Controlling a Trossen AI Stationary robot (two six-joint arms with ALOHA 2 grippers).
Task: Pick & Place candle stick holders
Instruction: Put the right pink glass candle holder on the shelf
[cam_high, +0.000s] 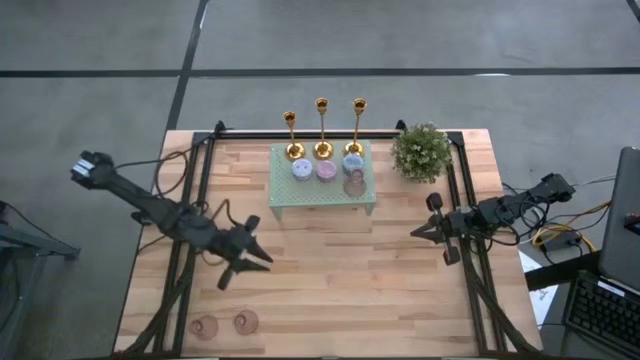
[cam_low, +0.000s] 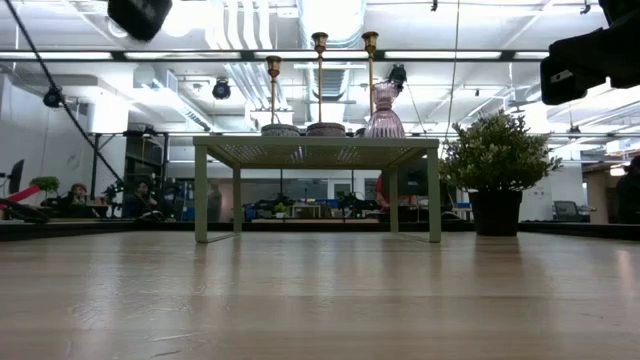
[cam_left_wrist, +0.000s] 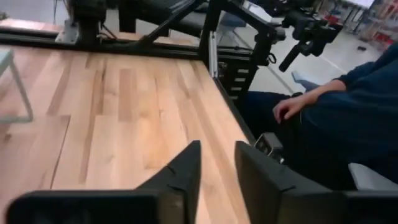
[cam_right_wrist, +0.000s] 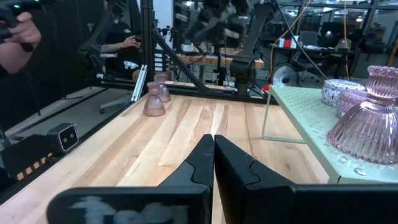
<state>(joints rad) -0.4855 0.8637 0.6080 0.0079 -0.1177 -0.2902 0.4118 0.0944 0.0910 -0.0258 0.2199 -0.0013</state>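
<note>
High view: three gold candlesticks (cam_high: 322, 128) plus pastel holders (cam_high: 326, 171) on green stand (cam_high: 322, 190); two pink holders (cam_high: 224, 325) near table front edge. Left gripper (cam_high: 247, 257) over bare wood, fingers slightly apart, empty. Right gripper (cam_high: 424, 228) beside stand, fingers together, empty. Likely between picks; next, left descends on front pair.

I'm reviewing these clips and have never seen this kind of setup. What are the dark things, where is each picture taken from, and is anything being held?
Two robot arms work at a wooden table. One camera looks straight down, one sits at tabletop height, and one rides on each wrist. A pale green stand carries three gold candlesticks and small pastel holders; a potted plant stands beside it. Two pink holders sit at the near edge. The left gripper is open, the right gripper shut; neither holds anything.
</note>
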